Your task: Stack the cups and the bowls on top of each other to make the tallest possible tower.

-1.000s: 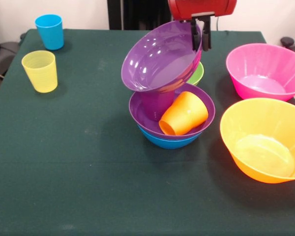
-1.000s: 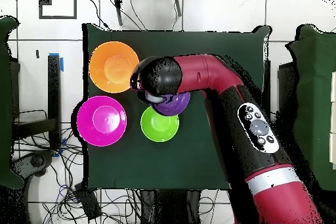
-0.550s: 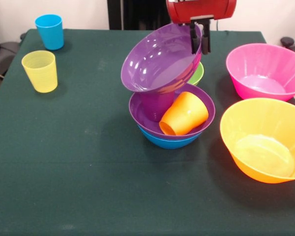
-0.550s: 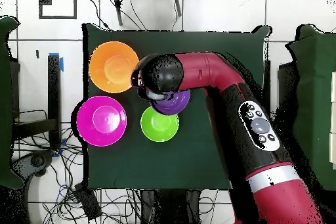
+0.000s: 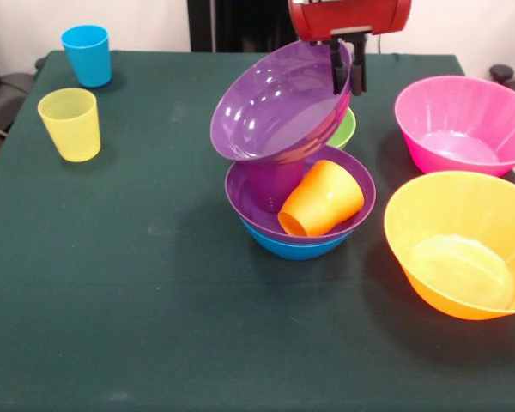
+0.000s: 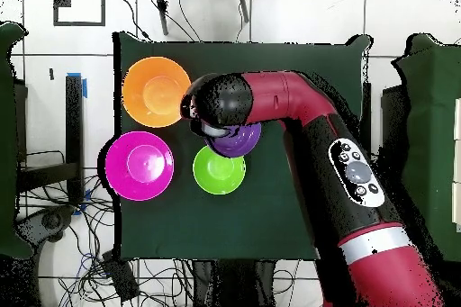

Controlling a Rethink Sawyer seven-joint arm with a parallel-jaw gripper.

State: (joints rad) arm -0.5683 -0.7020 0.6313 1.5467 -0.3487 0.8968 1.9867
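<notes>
My gripper (image 5: 348,65) is shut on the far rim of a purple bowl (image 5: 275,107), one finger inside and one outside. That bowl tilts steeply, its opening facing the front left. Its underside sits over an upright purple cup (image 5: 270,182). The cup stands in a second purple bowl (image 5: 356,184), which is nested in a blue bowl (image 5: 296,249). An orange cup (image 5: 322,199) lies on its side in that lower purple bowl. In the overhead view the arm's wrist (image 6: 218,105) covers the gripper, and only part of the purple bowl (image 6: 241,143) shows.
A green bowl (image 5: 345,130) (image 6: 219,169) sits just behind the tower. A pink bowl (image 5: 459,124) (image 6: 139,165) and an orange bowl (image 5: 459,245) (image 6: 156,91) stand to the right. A blue cup (image 5: 87,54) and a yellow cup (image 5: 69,124) stand upright at the far left.
The gripper and the tilted purple bowl have edged only a few pixels. Nothing else on the table has moved.
</notes>
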